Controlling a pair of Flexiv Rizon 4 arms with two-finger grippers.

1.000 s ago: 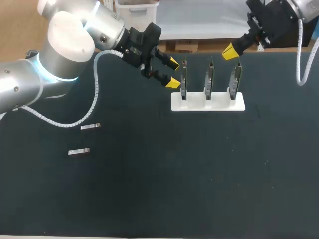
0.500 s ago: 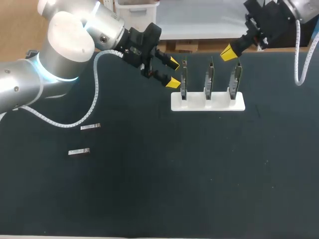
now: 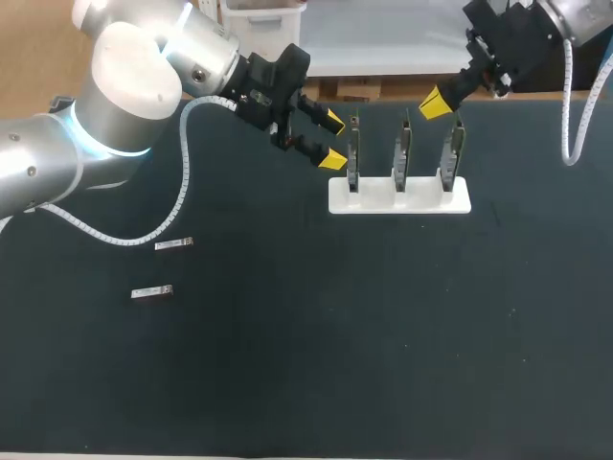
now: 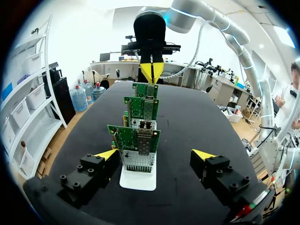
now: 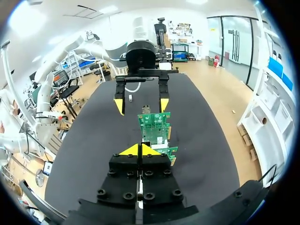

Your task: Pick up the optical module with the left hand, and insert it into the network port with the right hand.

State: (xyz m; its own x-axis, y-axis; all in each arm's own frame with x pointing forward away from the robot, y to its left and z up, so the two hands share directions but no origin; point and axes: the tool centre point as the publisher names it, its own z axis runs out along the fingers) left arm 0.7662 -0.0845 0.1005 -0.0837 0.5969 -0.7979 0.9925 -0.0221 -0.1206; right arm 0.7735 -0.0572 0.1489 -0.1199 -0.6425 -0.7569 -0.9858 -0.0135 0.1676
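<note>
Two small silver optical modules (image 3: pixel 173 244) (image 3: pixel 152 291) lie on the dark table at the left, far from both grippers. Three green network-port boards (image 3: pixel 399 153) stand upright in a white stand (image 3: pixel 421 199) at the back. My left gripper (image 3: pixel 333 140) hangs open just left of the stand, holding nothing. In the left wrist view the left gripper (image 4: pixel 155 153) frames the nearest board (image 4: pixel 136 140) without touching it. My right gripper (image 3: pixel 436 101) is shut and empty, above and behind the rightmost board. In the right wrist view the right gripper (image 5: pixel 139 150) points along the row of boards (image 5: pixel 154 124).
Past the boards, the left wrist view shows the right gripper (image 4: pixel 152 72), and the right wrist view shows the open left gripper (image 5: pixel 140 103). Dark table (image 3: pixel 383 335) stretches in front of the stand; its back edge runs just behind the boards.
My right gripper has drifted slightly left above the rightmost board, still shut. The left arm and the modules have not moved.
</note>
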